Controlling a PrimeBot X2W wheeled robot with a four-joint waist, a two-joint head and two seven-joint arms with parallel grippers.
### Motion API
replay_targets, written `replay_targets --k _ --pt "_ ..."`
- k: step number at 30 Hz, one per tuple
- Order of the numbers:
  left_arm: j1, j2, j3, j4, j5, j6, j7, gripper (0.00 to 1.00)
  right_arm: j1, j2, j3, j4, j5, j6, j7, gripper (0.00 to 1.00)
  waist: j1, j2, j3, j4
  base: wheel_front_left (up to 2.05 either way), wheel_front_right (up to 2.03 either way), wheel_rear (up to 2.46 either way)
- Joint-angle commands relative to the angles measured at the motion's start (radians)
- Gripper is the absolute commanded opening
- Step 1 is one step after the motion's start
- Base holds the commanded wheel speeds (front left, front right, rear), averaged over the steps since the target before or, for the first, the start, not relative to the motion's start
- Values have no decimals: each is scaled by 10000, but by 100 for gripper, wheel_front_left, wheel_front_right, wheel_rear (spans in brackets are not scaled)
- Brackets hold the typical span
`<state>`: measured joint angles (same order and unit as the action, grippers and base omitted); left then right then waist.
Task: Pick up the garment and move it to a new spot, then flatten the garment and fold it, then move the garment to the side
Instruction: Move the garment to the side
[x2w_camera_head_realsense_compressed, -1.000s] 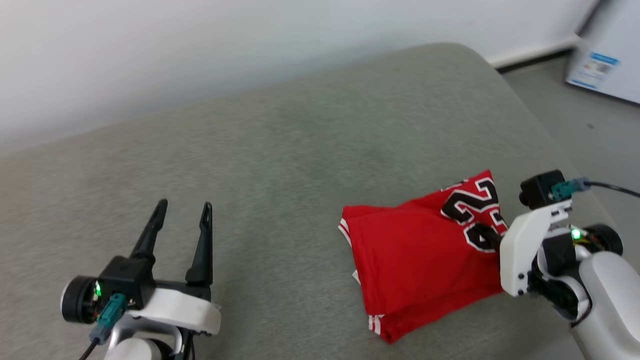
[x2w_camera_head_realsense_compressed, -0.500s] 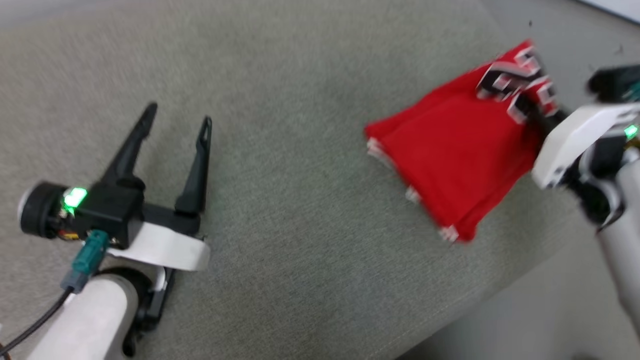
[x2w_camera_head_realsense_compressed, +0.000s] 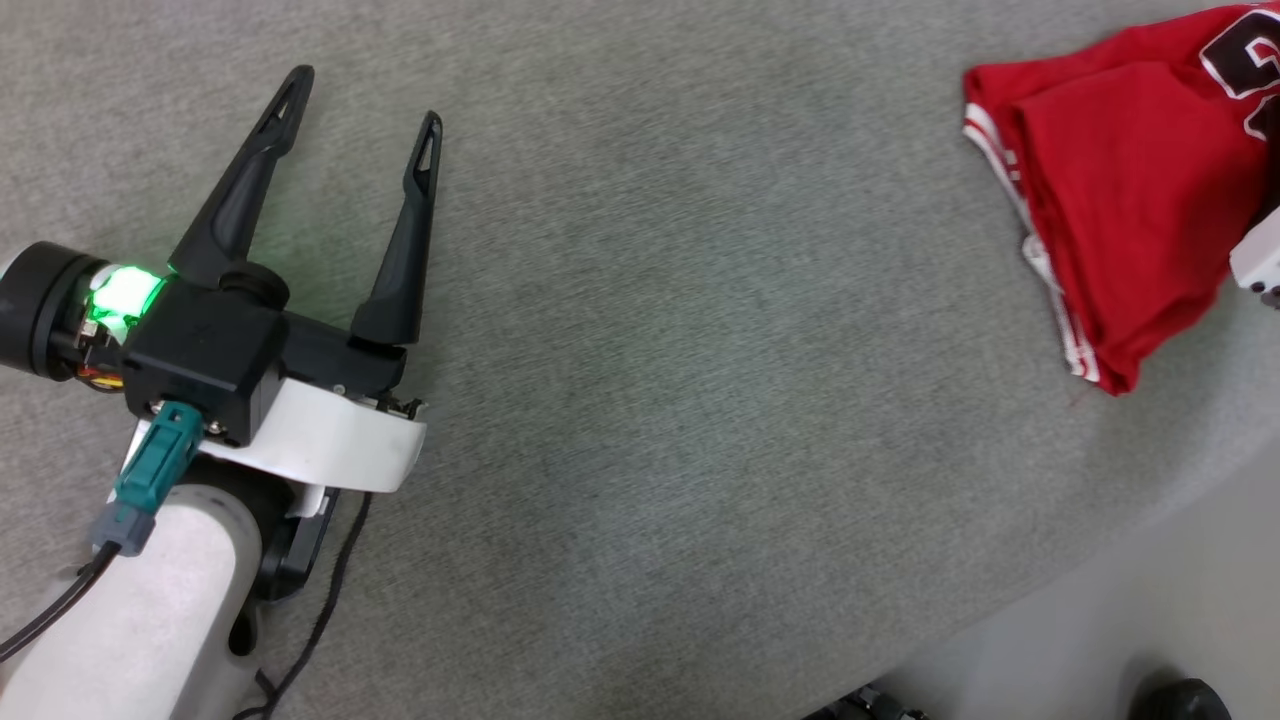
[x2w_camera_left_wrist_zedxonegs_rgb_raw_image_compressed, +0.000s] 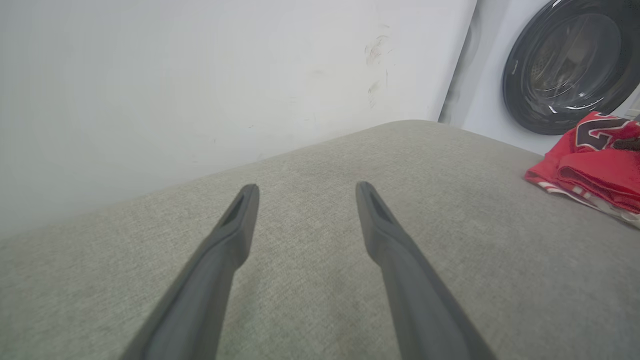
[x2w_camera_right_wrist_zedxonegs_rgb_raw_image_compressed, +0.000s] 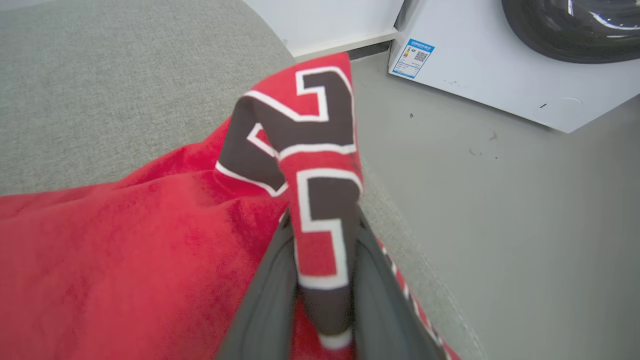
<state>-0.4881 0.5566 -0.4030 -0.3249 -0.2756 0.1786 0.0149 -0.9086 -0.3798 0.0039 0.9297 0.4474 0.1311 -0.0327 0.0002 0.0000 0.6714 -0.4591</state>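
Folded, the garment (x2w_camera_head_realsense_compressed: 1110, 190) lies at the upper right of the head view, by the edge of the grey cushion (x2w_camera_head_realsense_compressed: 700, 350), my right jaws pinching its numbered corner, left jaws wide and empty; I judge only release remains.

The garment (x2w_camera_right_wrist_zedxonegs_rgb_raw_image_compressed: 125, 260) bears a black, white-edged numeral 2.
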Motion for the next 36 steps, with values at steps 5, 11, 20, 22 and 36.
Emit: replay_targets --k 5,11,20,22,36 --pt "-71 18 11 19 -3 38 -32 100 -326 181 -461 1313 -458 -7 -775 100 -2 0 40 177 0 0 0" --pt "298 -132 29 345 -194 162 -362 100 -472 -43 -859 2263 -1065 -7 -1518 100 -2 0 -641 200 0 0 0" --pt "1724 -840 250 1371 -899 713 -1548 100 828 -30 -342 1419 -1620 -7 -2194 100 -2 0 -2764 486 0 0 0" --pt "2054 -933 321 1543 -1055 826 -1730 100 1338 147 -251 1016 -1606 -9 -2250 100 -2 0 -3187 608 0 0 0" --pt "4074 -1568 745 2501 -2023 1353 -2470 100 5756 2258 -235 -3777 -2490 -7 -2113 100 -2 0 -5354 2608 0 0 0"
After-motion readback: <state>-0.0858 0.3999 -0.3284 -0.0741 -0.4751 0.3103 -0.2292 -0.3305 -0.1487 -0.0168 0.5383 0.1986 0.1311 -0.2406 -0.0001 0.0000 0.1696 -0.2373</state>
